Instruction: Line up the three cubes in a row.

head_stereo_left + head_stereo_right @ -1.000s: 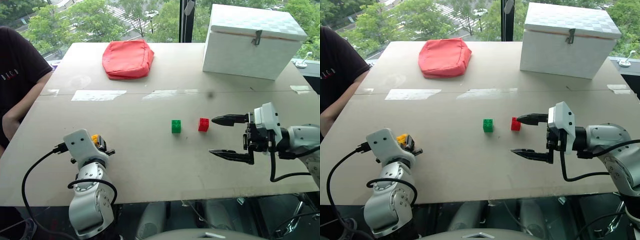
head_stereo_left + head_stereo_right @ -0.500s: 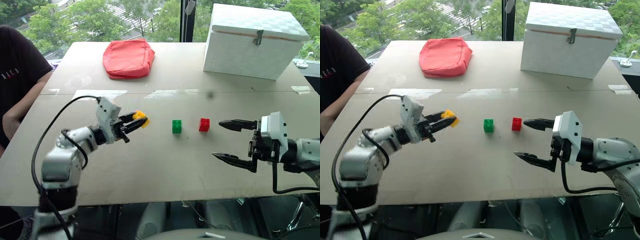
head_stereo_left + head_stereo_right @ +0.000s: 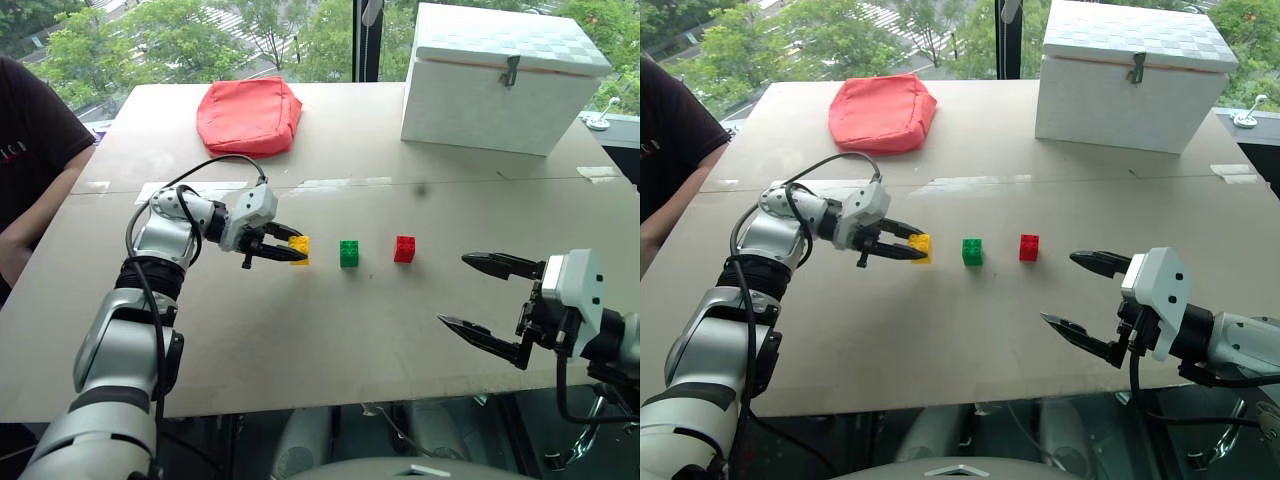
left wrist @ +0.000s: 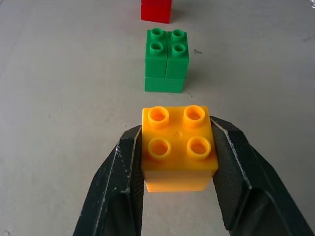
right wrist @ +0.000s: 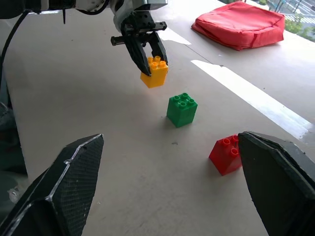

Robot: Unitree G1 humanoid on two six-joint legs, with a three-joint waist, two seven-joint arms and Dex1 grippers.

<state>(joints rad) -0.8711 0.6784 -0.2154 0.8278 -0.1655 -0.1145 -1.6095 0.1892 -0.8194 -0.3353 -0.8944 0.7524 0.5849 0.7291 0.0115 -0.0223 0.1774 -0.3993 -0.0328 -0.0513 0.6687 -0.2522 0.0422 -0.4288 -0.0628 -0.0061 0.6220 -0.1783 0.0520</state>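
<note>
The three cubes stand in a line across the table's middle. The red cube (image 3: 404, 249) is on the right, the green cube (image 3: 349, 253) in the centre, and the yellow cube (image 3: 299, 247) on the left. My left gripper (image 3: 295, 251) is shut on the yellow cube, whose sides are pinched between the black fingers (image 4: 123, 182). That cube is at or just above the tabletop, a small gap from the green one (image 4: 166, 61). My right gripper (image 3: 453, 290) stands open and empty near the front edge, well back from the red cube (image 5: 225, 154).
A red fabric pouch (image 3: 250, 114) lies at the back left and a big white box (image 3: 503, 80) at the back right. A person in a dark shirt (image 3: 30, 150) sits at the table's left side. The table's front edge (image 3: 330, 400) is close under both arms.
My left arm swung up from the front edge and carried the yellow cube across to just left of the green one. The open right gripper drew back from the red cube towards the front edge.
</note>
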